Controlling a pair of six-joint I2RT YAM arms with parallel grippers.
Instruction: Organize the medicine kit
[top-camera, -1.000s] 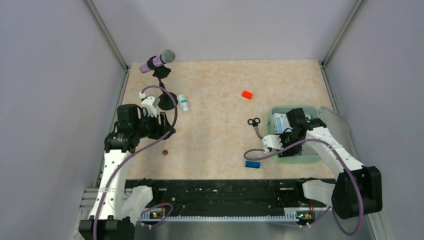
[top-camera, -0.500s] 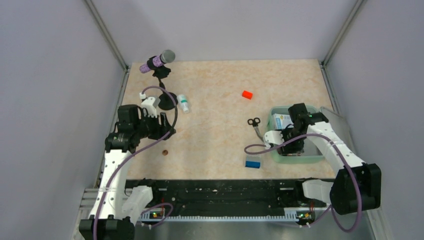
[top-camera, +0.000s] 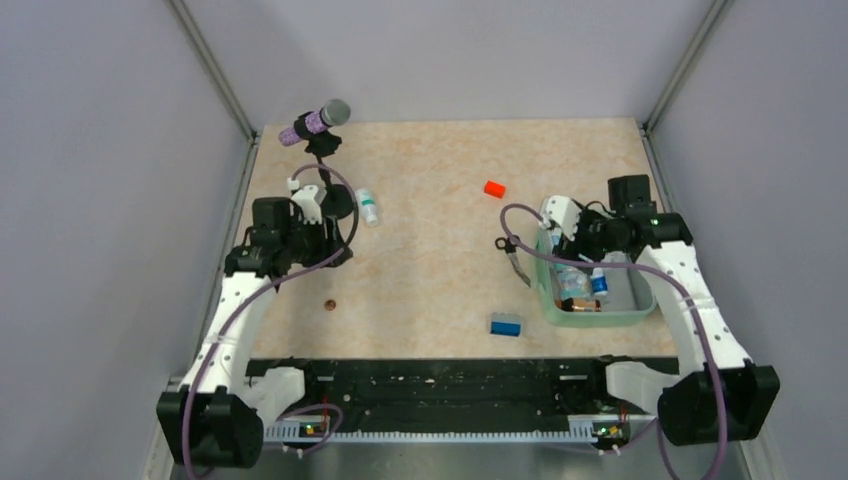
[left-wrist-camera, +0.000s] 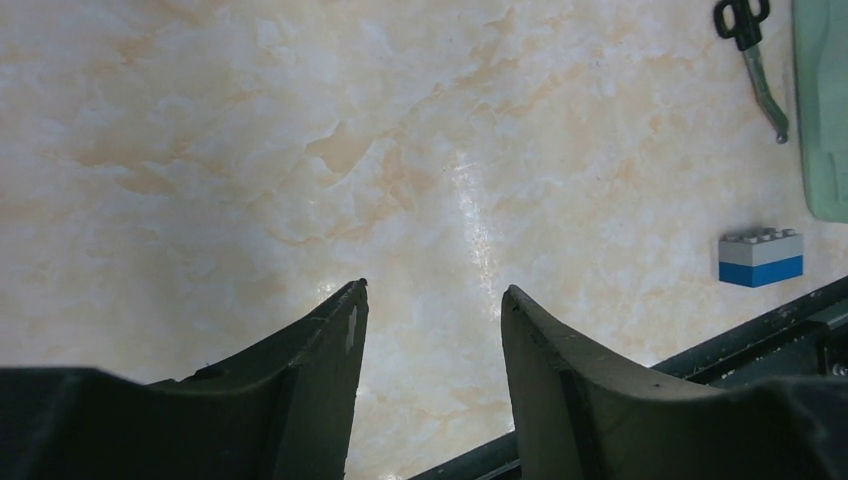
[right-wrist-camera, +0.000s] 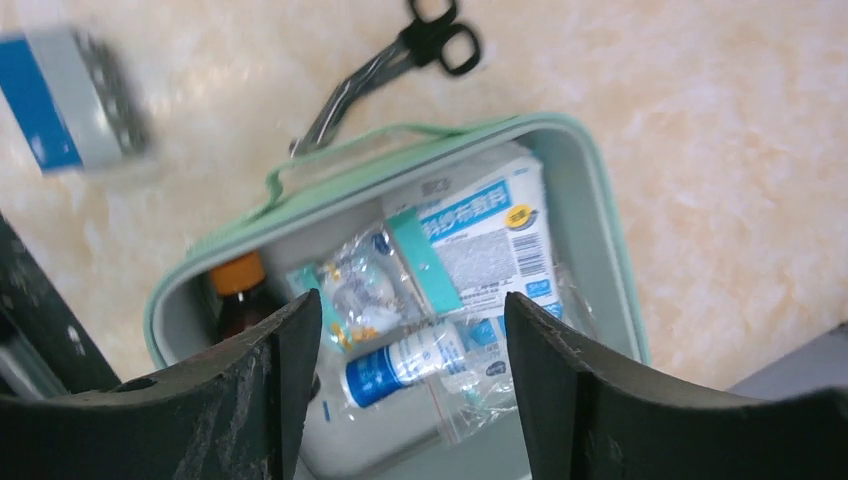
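Medicine kit (top-camera: 600, 320), one; blue block (top-camera: 506, 324), one; orange-red block (top-camera: 494, 189), one.

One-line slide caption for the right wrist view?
Open right gripper over the open medicine kit packed with box, bottles and packets; scissors lie outside.

One mint-green case (top-camera: 598, 318). Two small blocks: one orange-red block (top-camera: 494, 189) and one blue and grey block (top-camera: 506, 324). One pair of scissors (right-wrist-camera: 380, 74). Three bottles — one white bottle with a green band (top-camera: 368, 207) on the table (top-camera: 440, 160), and two inside the case: one brown bottle (right-wrist-camera: 238, 295) with an orange cap and one white-and-blue bottle (right-wrist-camera: 400, 365). One printed box (right-wrist-camera: 480, 235) in the case, with clear packets (right-wrist-camera: 360, 290) beside it — how many cannot be told. One microphone (top-camera: 318, 123). One small brown round thing (top-camera: 327, 303).
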